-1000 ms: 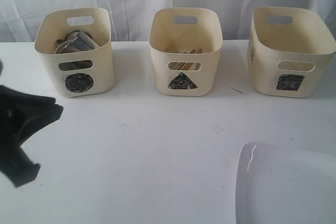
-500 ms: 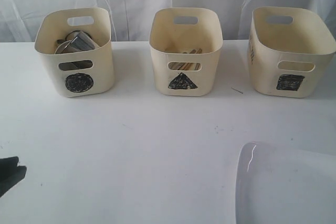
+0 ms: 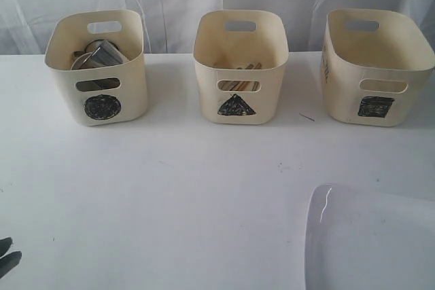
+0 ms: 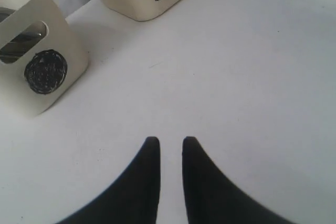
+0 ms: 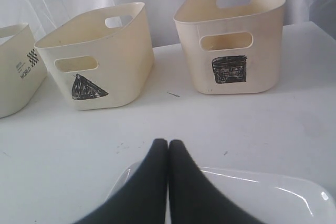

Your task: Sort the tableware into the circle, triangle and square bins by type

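Ext. view: three alike cream tubs w/ handle slots stand in a row at the back of the white table point(image 3: 170, 188), well apart. The circle bin point(image 3: 95, 73) is on the left, w/ a tilted steel mug point(image 3: 103, 53) inside. The triangle bin point(image 3: 239, 52) is in the middle, wooden chopsticks point(image 3: 238, 85) showing thru its front slot. The square bin point(image 3: 377, 59) is on the right, contents not visible. The white square plate point(image 3: 367, 242), glossy w/ a rounded corner, lies flat at the near right, cut off by the frame edge.

L wrist view: the left gripper point(image 4: 170, 142) has black fingers a narrow gap apart w/ nothing btw them, over bare table. Circle and triangle bins stand beyond.

R wrist view: the right gripper point(image 5: 168, 144) has its fingers pressed together, holding nothing. Its tips are at the plate's edge on the bins' side; can't tell if touching. Triangle and square bins stand beyond.
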### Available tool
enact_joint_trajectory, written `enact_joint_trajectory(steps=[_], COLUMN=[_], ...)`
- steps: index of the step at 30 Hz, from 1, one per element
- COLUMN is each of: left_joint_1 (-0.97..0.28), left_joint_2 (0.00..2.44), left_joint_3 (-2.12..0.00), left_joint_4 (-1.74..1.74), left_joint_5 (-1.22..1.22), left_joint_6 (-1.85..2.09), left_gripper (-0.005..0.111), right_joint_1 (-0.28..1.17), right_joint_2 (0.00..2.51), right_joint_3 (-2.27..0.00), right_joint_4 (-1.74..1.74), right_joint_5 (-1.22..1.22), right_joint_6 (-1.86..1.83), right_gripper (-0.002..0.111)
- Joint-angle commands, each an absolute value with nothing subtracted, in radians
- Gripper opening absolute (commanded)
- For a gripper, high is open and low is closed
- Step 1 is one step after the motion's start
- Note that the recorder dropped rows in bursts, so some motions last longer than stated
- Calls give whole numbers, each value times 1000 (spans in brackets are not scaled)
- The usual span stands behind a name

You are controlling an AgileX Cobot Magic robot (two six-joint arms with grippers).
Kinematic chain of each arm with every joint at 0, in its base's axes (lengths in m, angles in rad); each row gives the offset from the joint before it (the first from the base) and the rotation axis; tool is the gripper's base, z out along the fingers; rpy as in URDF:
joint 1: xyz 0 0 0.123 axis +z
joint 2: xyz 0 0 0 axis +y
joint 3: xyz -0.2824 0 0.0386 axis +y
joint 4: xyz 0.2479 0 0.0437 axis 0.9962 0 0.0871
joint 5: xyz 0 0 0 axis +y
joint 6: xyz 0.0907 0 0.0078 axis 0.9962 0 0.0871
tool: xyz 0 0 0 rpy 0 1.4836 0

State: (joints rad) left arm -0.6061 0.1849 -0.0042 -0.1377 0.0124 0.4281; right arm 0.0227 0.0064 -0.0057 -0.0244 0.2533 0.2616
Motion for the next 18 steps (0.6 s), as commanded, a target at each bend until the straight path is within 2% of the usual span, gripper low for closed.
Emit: enact_joint_trajectory(steps=[1, 6, 8, 14, 18], left_joint_1=[-601, -598, -563, -349, -312], left_joint_2=[23, 0, 0, 0, 0], left_joint_3=[0, 0, 0, 0, 0], left_joint_4=[-73, -73, -73, -73, -73], left_joint_5=[181, 205, 230, 230, 230], left_joint_6=[422, 422, 422, 424, 424], left_gripper=[22, 22, 22, 22, 22], right_joint_1=[19, 19, 19, 19, 19], right_joint_2=[0, 0, 0, 0, 0], right_joint_3=[0, 0, 0, 0, 0], right_joint_4=[-26, -26, -26, -26, -26], right_joint_5=[246, 246, 246, 246, 246], right_joint_6=[265, 265, 265, 265, 265], right_gripper=[0, 0, 0, 0, 0])
